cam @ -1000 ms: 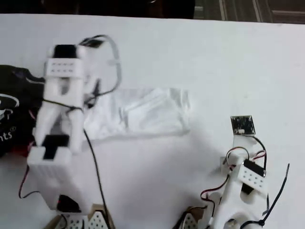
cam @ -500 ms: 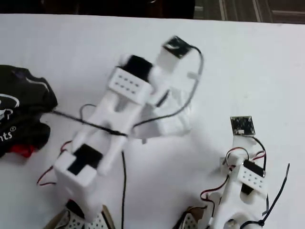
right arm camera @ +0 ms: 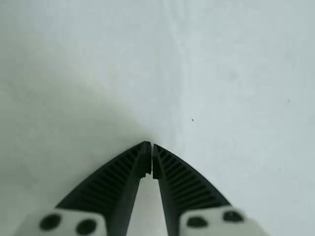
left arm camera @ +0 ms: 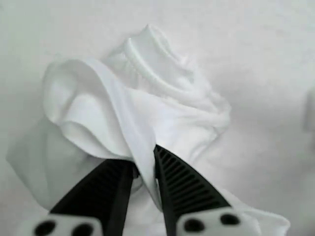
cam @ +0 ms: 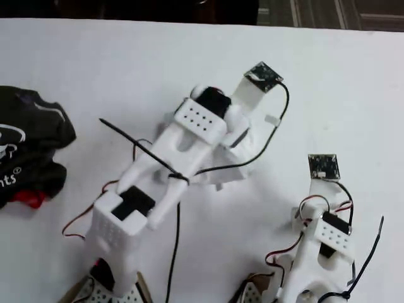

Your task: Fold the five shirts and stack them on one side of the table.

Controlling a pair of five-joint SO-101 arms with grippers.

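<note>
Pinching a fold of the bunched white shirt (left arm camera: 162, 98) with the left claw (left arm camera: 144, 158), near the desk's (cam: 315, 76) middle; right claw (right arm camera: 147, 152) pressed together over bare desk by the front-right corner; at the left edge, seemingly heaped dark shirts (cam: 28, 151).

A white table (cam: 328, 76) spans the view, with a dark tiled floor (cam: 328, 12) beyond its far edge.

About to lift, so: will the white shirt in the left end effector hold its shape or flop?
Probably flops: the white shirt is bunched in soft folds, so it should drape from the left end effector. The cloth looks thin, so likely light. Pushed, it may bunch on the table rather than slide flat.
</note>
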